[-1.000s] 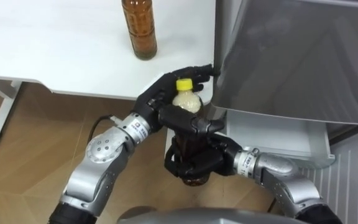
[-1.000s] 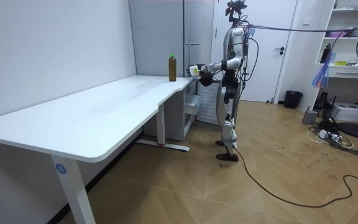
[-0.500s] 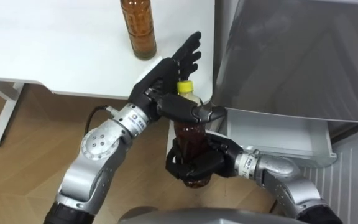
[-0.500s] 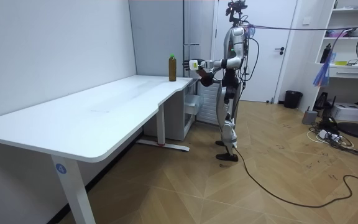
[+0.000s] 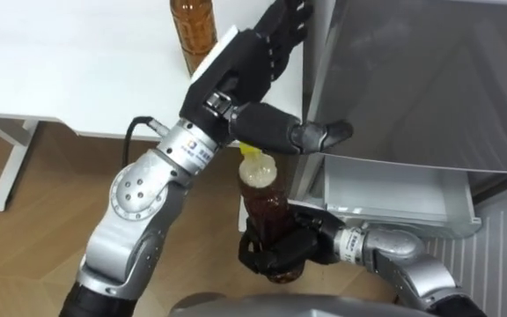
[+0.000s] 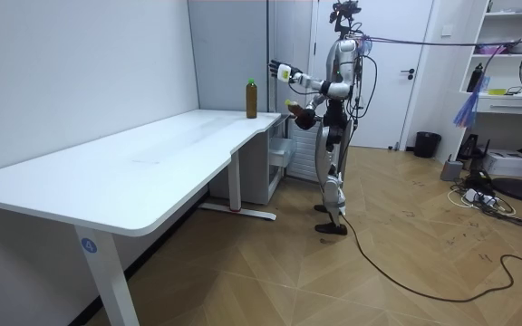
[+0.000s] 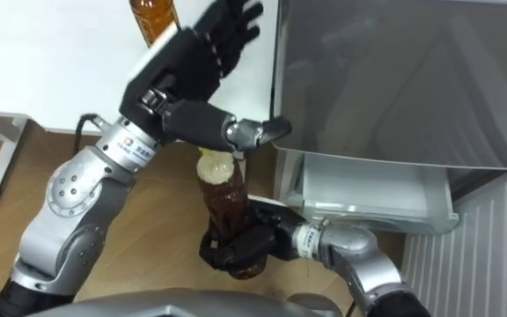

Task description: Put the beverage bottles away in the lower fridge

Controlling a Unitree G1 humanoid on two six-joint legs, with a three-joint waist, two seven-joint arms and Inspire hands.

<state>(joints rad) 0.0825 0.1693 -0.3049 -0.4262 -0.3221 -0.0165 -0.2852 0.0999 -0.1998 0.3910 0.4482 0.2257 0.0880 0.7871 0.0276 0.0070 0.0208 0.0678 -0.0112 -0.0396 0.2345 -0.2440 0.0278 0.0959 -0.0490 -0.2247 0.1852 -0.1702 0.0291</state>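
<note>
Two bottles of drink are in view, and neither shows a label that can be read; a small coloured mark on the band at the left wrist is too small to make out. One brown bottle (image 5: 267,204) with a yellow cap is held tilted in front of the robot's body, higher than the white drawer (image 5: 394,189) that sticks out beneath the fridge's grey door (image 5: 429,79). It is outside the fridge, up to one side of the drawer's near corner. The right hand (image 5: 278,253) grasps it around the lower half, dark fingers curled round the body of the bottle, with the neck and cap rising free above the grip. The left hand (image 5: 249,66) is up above that bottle and apart from it, released, its fingers straight and spread towards the far edge of the white desk (image 5: 77,62). Its thumb reaches sideways just over the yellow cap towards the edge of the grey door. Whether the thumb tip touches the door I cannot tell. The left hand holds nothing. An amber bottle (image 5: 192,26) stands upright on the desk near its corner, behind the left hand and well apart from the brown bottle. In the room view the robot stands upright at the far end of the desk, beside the tall grey fridge. Its left arm is stretched out above the desk corner, close to the amber bottle, which there shows a green cap.
</note>
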